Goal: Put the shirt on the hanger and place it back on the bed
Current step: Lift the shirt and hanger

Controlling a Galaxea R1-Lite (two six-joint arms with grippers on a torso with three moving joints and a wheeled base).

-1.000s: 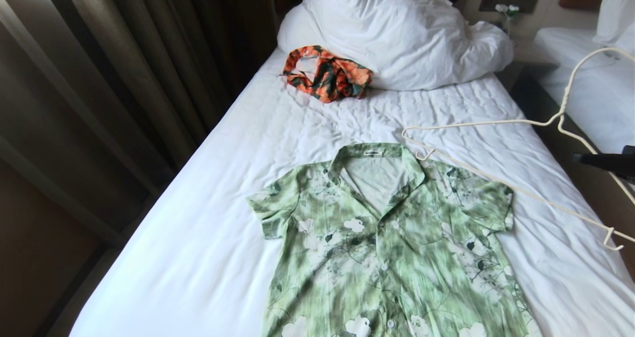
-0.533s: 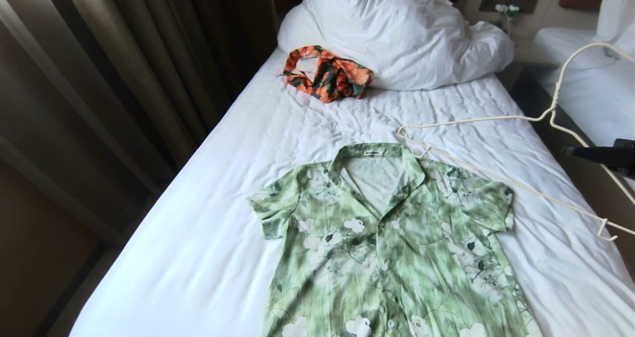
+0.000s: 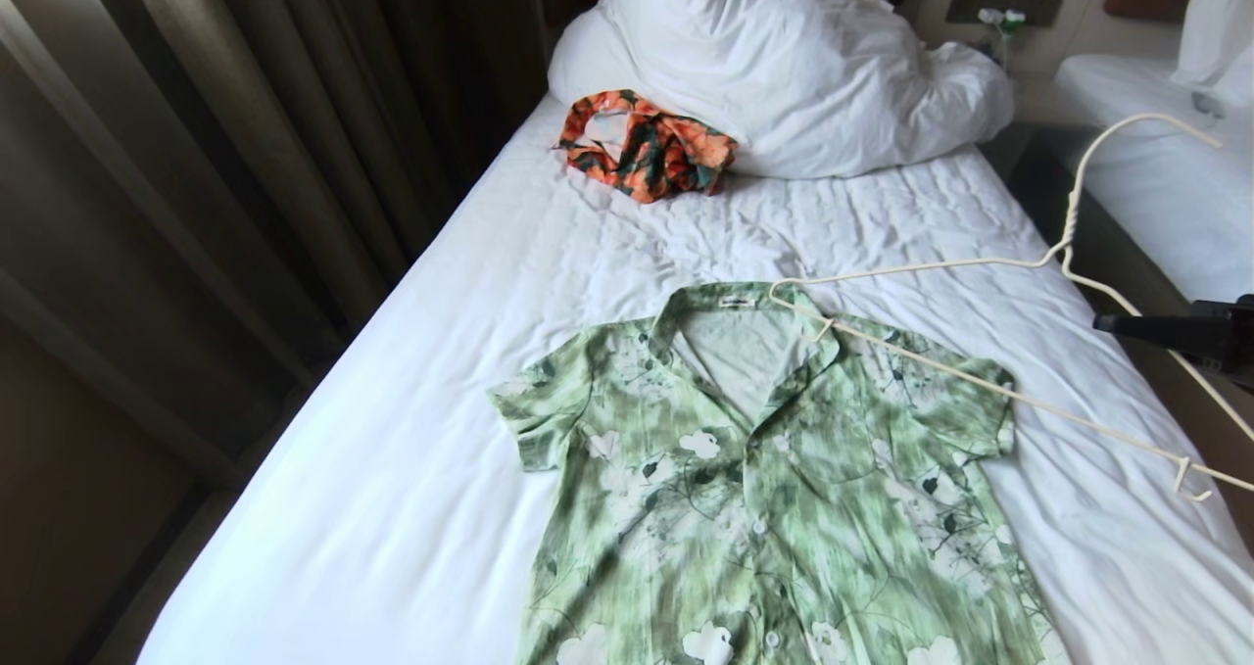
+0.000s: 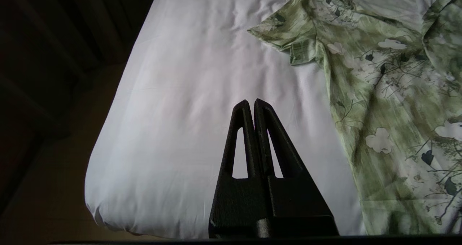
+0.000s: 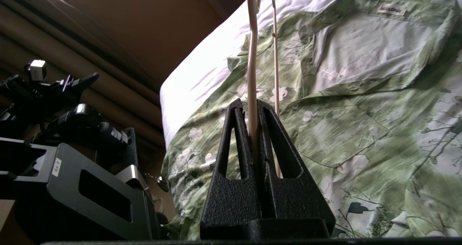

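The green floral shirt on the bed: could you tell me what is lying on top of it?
Only the cream wire hanger, gripped by the right gripper, reaches over the shirt near its collar and one shoulder. Whether its tip touches the fabric is unclear.

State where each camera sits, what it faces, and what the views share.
Head: high, looking down at the white-sheeted bed; right gripper at the edge.
Left wrist: behind the shut left gripper, over bare sheet.
Right wrist: behind jaws clamping the cream wire hanger.
All share the green floral shirt.
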